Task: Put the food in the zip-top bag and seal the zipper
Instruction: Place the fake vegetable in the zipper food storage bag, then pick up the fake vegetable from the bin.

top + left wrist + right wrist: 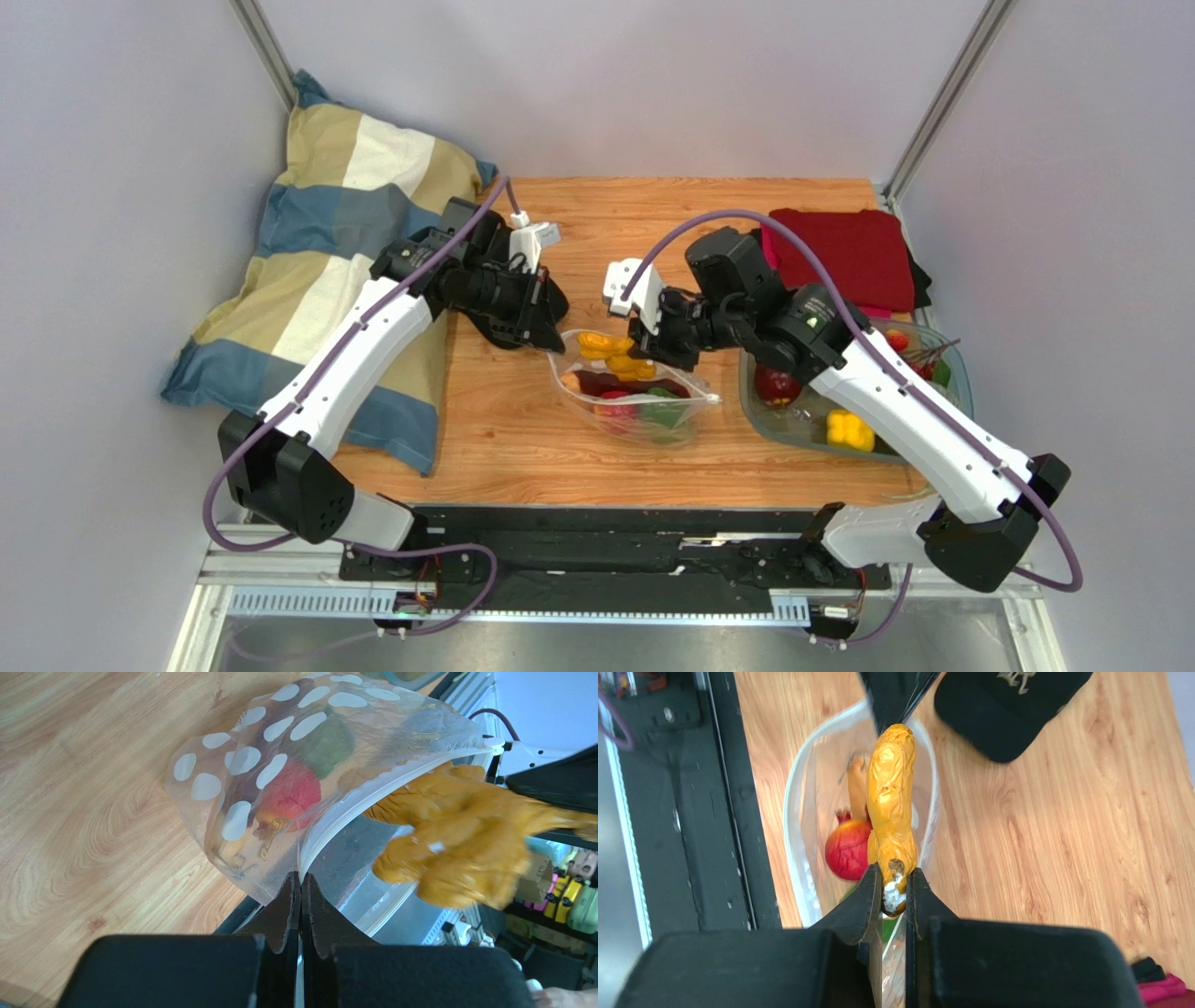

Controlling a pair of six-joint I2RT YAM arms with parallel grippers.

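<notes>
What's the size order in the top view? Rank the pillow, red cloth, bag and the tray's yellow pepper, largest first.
1. pillow, clearly the largest
2. red cloth and bag: these look about alike, so they are not ranked apart
3. yellow pepper, the smallest

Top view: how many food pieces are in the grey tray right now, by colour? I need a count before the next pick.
red pieces: 2
yellow piece: 1
green piece: 1
Total: 4 visible in the grey tray. The right arm crosses over it, so more may be hidden.
</notes>
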